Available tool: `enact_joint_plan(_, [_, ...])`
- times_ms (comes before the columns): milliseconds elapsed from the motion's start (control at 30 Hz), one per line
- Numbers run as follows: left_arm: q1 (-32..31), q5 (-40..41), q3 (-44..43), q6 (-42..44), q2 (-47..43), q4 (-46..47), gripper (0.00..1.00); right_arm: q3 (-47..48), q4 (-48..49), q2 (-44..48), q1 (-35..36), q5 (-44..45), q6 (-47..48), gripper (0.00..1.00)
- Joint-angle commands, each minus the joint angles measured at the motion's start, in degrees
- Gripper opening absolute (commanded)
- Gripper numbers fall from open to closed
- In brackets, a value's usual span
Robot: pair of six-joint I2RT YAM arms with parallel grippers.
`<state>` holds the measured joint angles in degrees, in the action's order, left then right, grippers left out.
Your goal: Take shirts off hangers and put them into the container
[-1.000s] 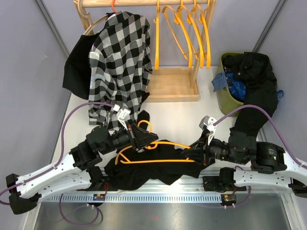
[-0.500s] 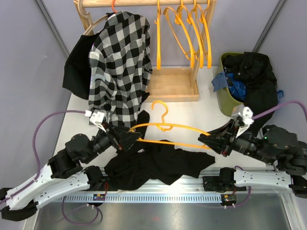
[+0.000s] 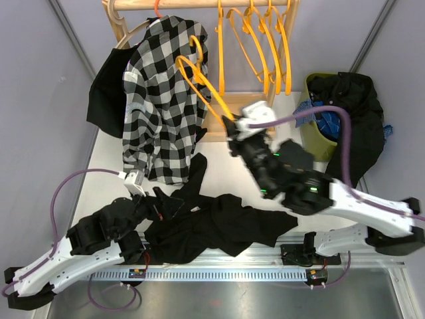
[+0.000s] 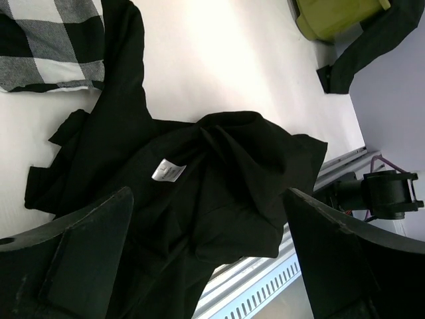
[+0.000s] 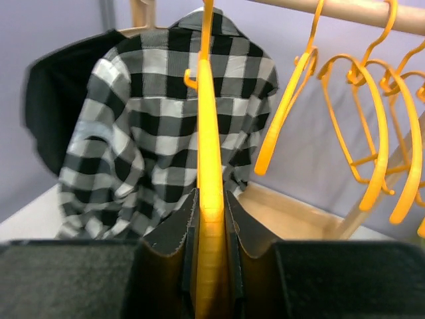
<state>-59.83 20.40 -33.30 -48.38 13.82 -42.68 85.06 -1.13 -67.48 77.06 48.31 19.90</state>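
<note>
Right wrist view: right hand (image 5: 211,226) clamps 1 orange hanger (image 5: 207,133) edge-on, near the rack (image 5: 332,13). Left wrist view: left hand (image 4: 209,246) gapes wide, empty, over a black shirt (image 4: 226,159) crumpled on the desk (image 4: 219,60).

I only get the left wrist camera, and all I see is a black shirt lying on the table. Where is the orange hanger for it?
Observer: The right gripper is shut on one end of an orange hanger and holds it up near the wooden rack.
Operator: Is there a shirt hanging on that rack?
Observer: Yes, a checked shirt hangs at its left end.
Operator: What's inside the green tub?
Observer: The green tub holds black clothes heaped over its rim, with something blue among them.
</note>
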Motion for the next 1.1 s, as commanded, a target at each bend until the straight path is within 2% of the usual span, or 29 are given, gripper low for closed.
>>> enact_joint_plan(0, [-0.02, 1.83, -0.80, -0.84, -1.95, -0.39, 0.99, 8.16, 18.85, -10.08, -0.76, 10.38, 12.52, 0.00])
enact_joint_plan(67, [0.07, 1.75, -0.63, -0.75, -2.57, -0.30, 0.99, 11.61, 20.46, -14.15, -2.61, 11.44, 14.81, 0.00])
enact_joint_plan(167, [-0.02, 1.40, -0.36, -0.84, -3.89, -0.30, 0.99, 19.25, 17.66, -21.53, -6.81, 12.50, 12.19, 0.00])
enact_joint_plan(300, [-0.02, 0.78, -0.27, -1.01, -5.82, -0.83, 0.99, 27.78, 5.91, -27.08, -12.18, 9.27, 3.67, 0.00])
enact_joint_plan(367, [0.07, 0.78, -0.28, -1.19, -7.32, -1.62, 0.99, 31.48, 4.30, -28.75, -14.73, 8.21, 1.11, 0.00])
enact_joint_plan(500, [-0.02, 1.04, -0.10, -1.45, -9.86, -2.76, 0.99, 41.03, -6.39, -32.87, -19.82, 2.25, -4.33, 0.00])
enact_joint_plan(567, [-0.02, 0.95, -0.10, -1.45, -10.74, -2.68, 0.99, 45.26, -12.03, -34.81, -22.29, -1.36, -10.04, 0.00])
enact_joint_plan(600, [-0.02, 0.87, -0.10, -1.37, -10.84, -2.50, 0.99, 49.29, -17.28, -36.74, -23.43, -5.38, -11.80, 0.00])
enact_joint_plan(700, [-0.02, 0.78, -0.10, -1.28, -10.66, -1.71, 0.99, 53.62, -24.34, -39.21, -26.60, -12.25, -17.95, 0.00])
enact_joint_plan(867, [-0.02, 0.60, -0.10, -0.75, -9.96, -0.57, 0.99, 50.13, -27.26, -39.30, -26.70, -16.23, -21.13, 0.00])
enact_joint_plan(1067, [-0.02, 0.51, -0.28, -0.49, -9.78, -0.30, 0.99, 44.16, -28.94, -39.05, -27.31, -16.06, -22.54, 0.00])
